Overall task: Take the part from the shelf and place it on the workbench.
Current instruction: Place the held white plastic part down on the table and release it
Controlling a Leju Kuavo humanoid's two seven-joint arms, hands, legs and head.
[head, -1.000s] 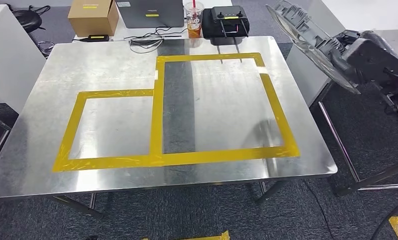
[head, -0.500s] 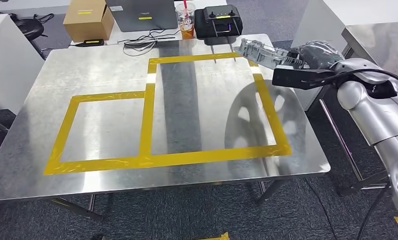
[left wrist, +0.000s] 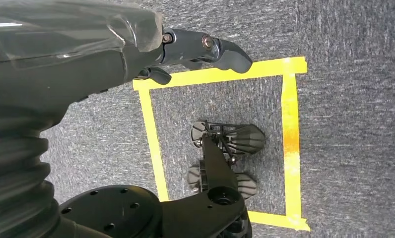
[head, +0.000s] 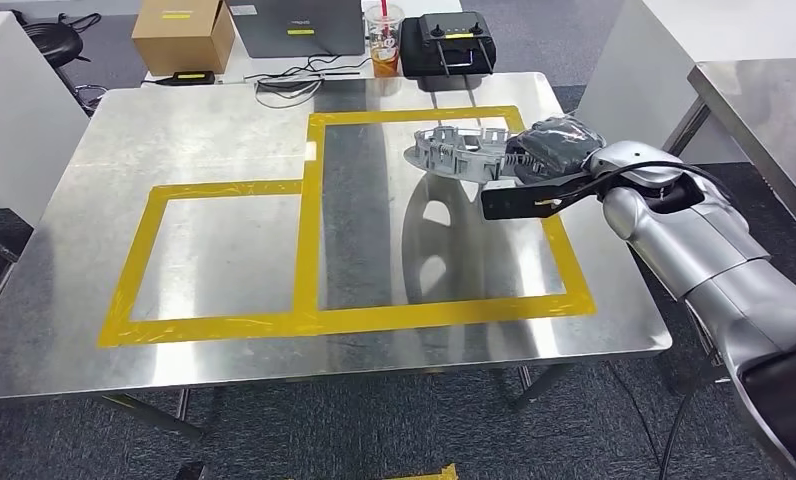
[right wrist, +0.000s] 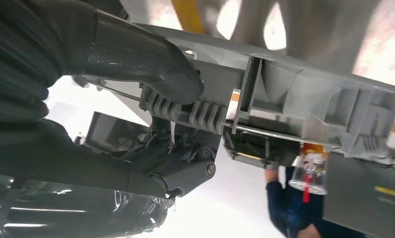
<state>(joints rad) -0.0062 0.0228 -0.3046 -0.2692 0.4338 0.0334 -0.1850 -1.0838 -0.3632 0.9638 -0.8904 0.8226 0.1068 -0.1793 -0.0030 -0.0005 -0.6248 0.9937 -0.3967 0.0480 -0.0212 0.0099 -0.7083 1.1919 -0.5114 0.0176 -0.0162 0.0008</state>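
Your right hand (head: pixel 552 148) now has the part (head: pixel 461 150) out over the table (head: pixel 224 130), inside the far corner of the larger yellow tape frame (head: pixel 559 250). A sec ago it was off the table's right edge, tilted steep; half a sec ago it had just crossed the rim. Now it's still tilted steep, rim outward, w/ its shadow and reflection right under it on the steel, so it's low but prob. not down yet. The right wrist view shows thumb (right wrist: pixel 151 64) over the part's rim and fingers (right wrist: pixel 175 148) curled beneath: a firm grip. Transport's about done; what's left is lowering and letting go. Get it level, else the far rim touches first and it could skid. Left hand (left wrist: pixel 205 49) hangs over the carpet, fingers loose, holding nothing.
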